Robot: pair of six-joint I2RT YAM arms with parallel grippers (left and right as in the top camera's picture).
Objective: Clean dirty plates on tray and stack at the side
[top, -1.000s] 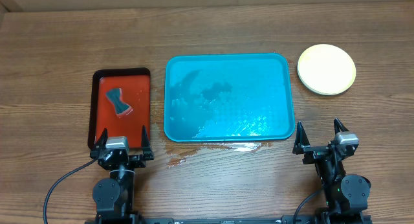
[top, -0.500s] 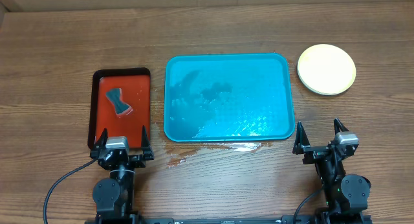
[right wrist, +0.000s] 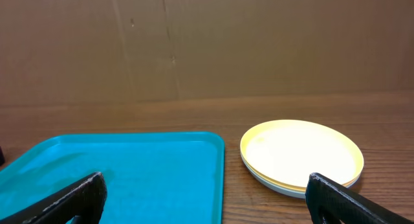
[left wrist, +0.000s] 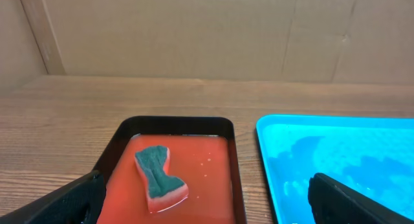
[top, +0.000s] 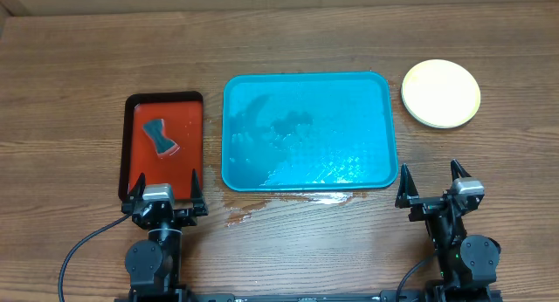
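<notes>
Overall: both arms sat at the near edge of the wooden table [top: 70, 66], one on each side, neither touching any item.
Tray: the turquoise tray [top: 306, 92] lay flat in the middle of the table with its long sides running left to right; darker wet patches [top: 262, 132] showed on the left half of its floor.
Plates: the plates [top: 440, 93] lay in one neat stack on the table, just beyond the tray's far right corner and apart from its rim. The top one was pale yellow and looked clean. The right wrist view showed a paler rim beneath it, but the number in the stack could not be counted.
Left gripper: the left gripper [top: 165, 181] hovered over the near end of the red tray, its fingers [left wrist: 71, 198] spread wide with nothing between them.
Right gripper: the right gripper [top: 429, 168] stood near the turquoise tray's near right corner, on the near side of the stack, fingers [right wrist: 362, 198] likewise spread wide and holding nothing.
Red tray: the red tray [top: 125, 145], black-rimmed, lay just left of the turquoise tray, a narrow strip of table between them.
Sponge: a dark green sponge [top: 160, 137] with a waisted shape lay inside the red tray, towards its far half.
Spill: a wet smear [top: 262, 210] glistened on the wood along the turquoise tray's near edge.
</notes>
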